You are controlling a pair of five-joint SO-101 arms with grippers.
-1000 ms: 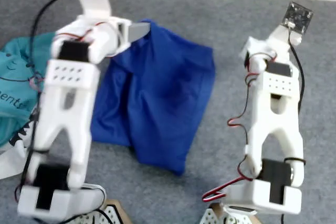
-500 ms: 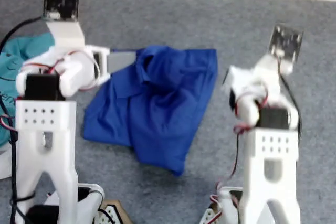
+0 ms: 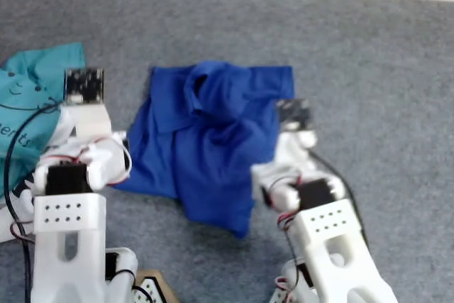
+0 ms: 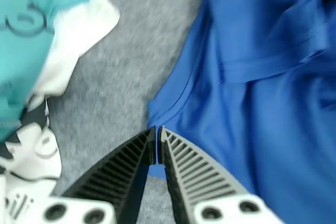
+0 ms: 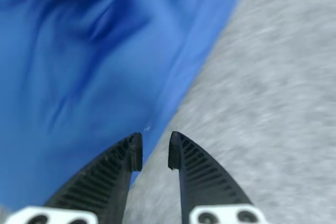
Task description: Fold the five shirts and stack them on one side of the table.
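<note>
At the far left I see a teal shirt (image 3: 35, 97) bunched against a white shirt (image 4: 73, 35); my left gripper (image 4: 157, 132) has its fingers pressed together, tips at the left edge of the blue shirt (image 3: 213, 140), which lies rumpled in the middle of the grey table (image 3: 369, 62); my right gripper (image 5: 155, 149) stands slightly parted over that shirt's right edge.

Grey table (image 3: 369, 54) carries blue shirt (image 3: 213, 147), teal shirt (image 3: 28, 104), white shirt (image 4: 79, 32)
</note>
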